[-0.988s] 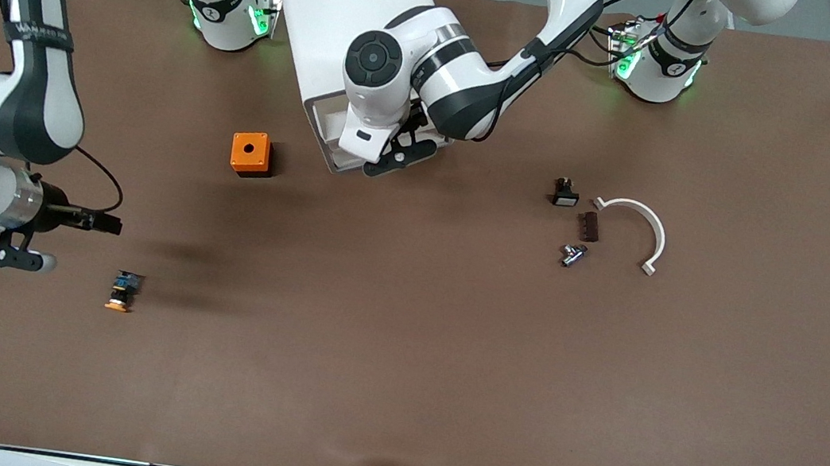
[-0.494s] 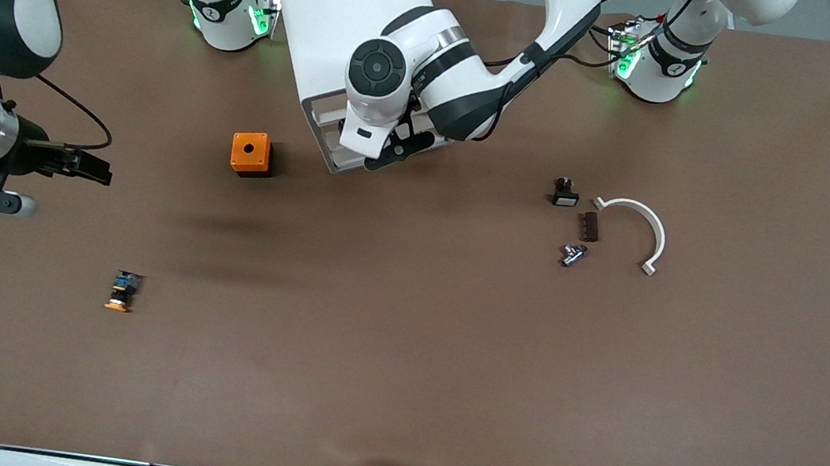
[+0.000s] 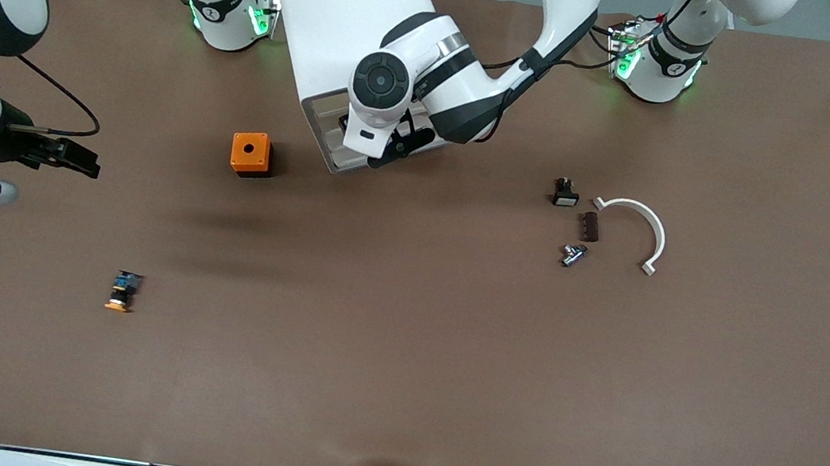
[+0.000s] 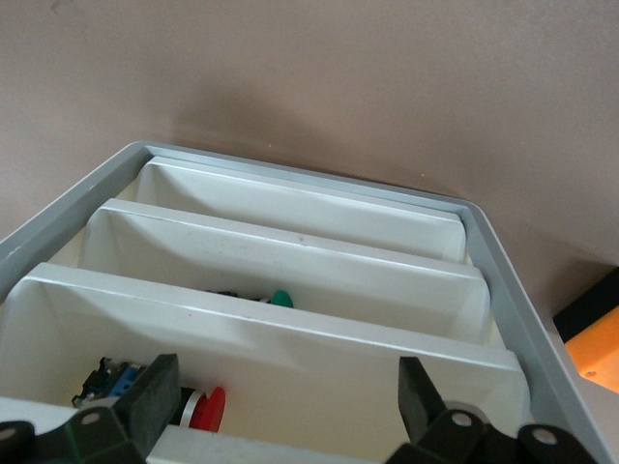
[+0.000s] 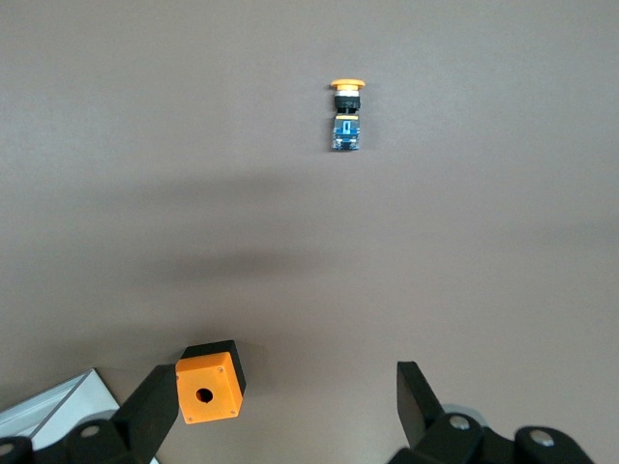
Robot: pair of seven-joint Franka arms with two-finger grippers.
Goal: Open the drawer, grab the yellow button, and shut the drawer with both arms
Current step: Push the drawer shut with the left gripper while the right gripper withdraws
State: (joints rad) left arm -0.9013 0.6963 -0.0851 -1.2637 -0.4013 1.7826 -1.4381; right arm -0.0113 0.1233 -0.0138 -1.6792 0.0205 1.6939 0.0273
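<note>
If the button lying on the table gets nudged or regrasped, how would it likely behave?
The button lies on its side on the bare table, and its round orange cap suggests it could roll or pivot when nudged. It is tiny, so probably light and easily knocked away. Its stepped shape, wide cap and narrower body, may twist it in a hand.

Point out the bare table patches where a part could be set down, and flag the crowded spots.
Bare: the wide stretch nearer the camera than the button and orange cube, and the middle between cube and black switch. Crowded: around that switch, the white curved bracket and the cabinet.
</note>
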